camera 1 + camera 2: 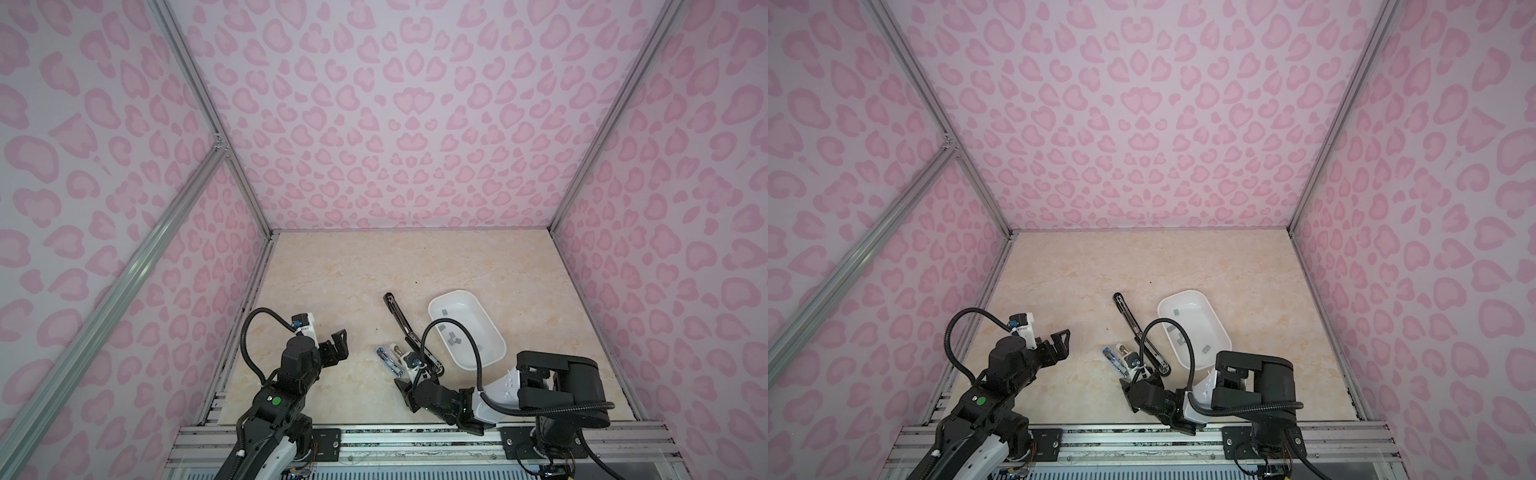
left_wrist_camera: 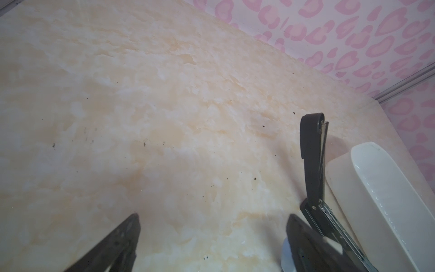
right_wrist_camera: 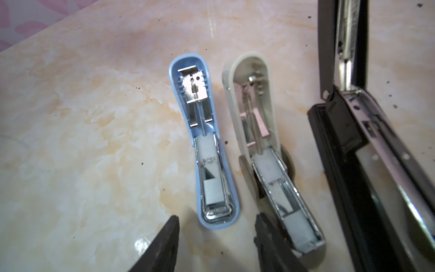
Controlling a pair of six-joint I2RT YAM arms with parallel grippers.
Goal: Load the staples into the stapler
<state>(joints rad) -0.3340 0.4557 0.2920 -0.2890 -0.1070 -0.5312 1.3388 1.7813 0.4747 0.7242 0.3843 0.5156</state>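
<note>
Right gripper (image 3: 217, 219) hovers low over the blue stapler (image 3: 207, 141), which lies flipped open. I see the jaws partly apart, gripping nothing. The staples (image 1: 454, 340) lie loose in the white tray (image 1: 469, 311), on the far side of the open black stapler (image 1: 398, 319) from that gripper. Left gripper (image 2: 213, 216) gapes wide over the table (image 2: 141, 117), holding nothing.

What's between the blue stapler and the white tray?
The white stapler, then the open black stapler; both top views show it.
</note>
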